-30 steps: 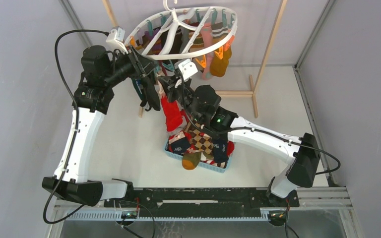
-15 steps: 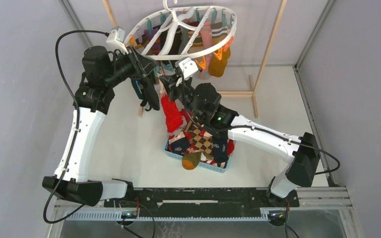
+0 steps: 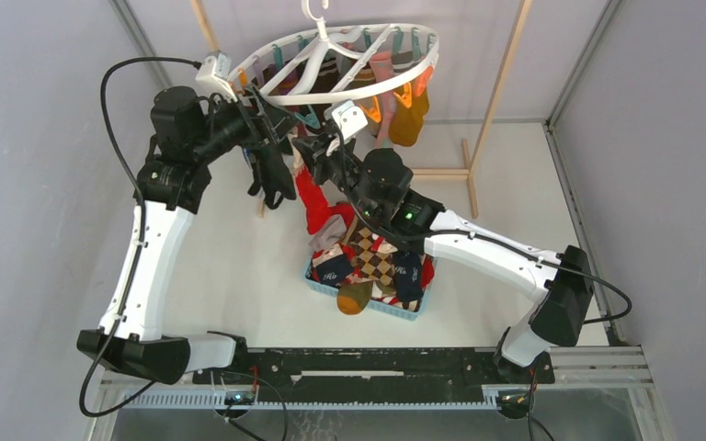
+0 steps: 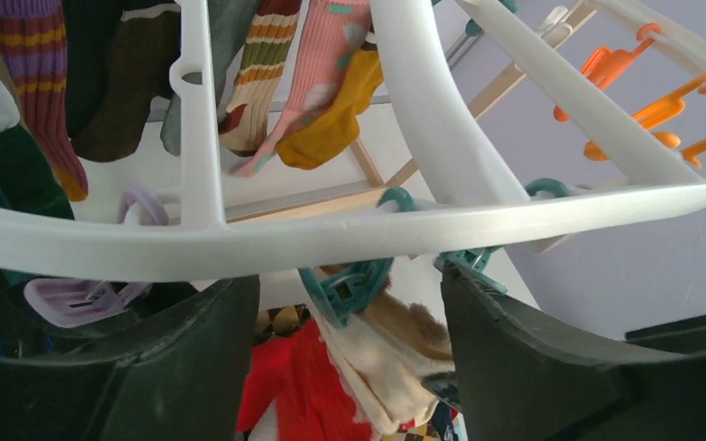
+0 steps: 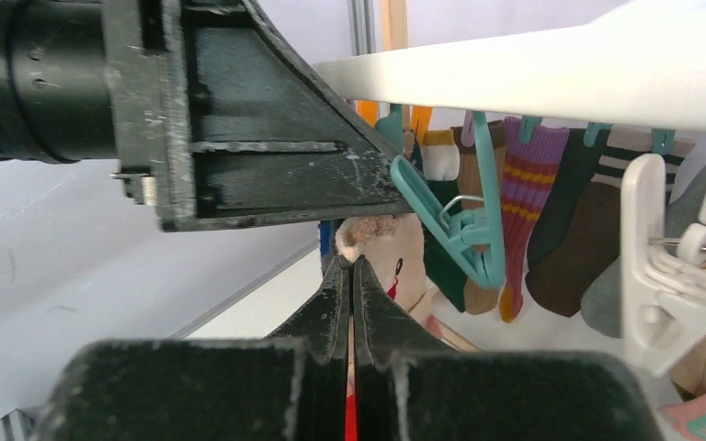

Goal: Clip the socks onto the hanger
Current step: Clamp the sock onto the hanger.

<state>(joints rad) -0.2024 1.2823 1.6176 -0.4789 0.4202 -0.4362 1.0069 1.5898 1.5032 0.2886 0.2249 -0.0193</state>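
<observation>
The white oval hanger hangs at the top centre, with several socks clipped along its far side. My left gripper is open just under the ring's near rim, its fingers on either side of a teal clip. That clip sits on the cream cuff of a red sock. My right gripper is shut on the same cuff from below, and the red sock hangs down from it. More socks fill the basket.
A blue basket stands on the table below the arms. Light wooden frame poles rise behind and to the right. Hung socks and a white clip crowd the ring beside my right gripper.
My left gripper has opened and let go of the teal clip. The hanger's near rim has risen slightly. My right gripper has stayed shut on the red sock's cuff.
</observation>
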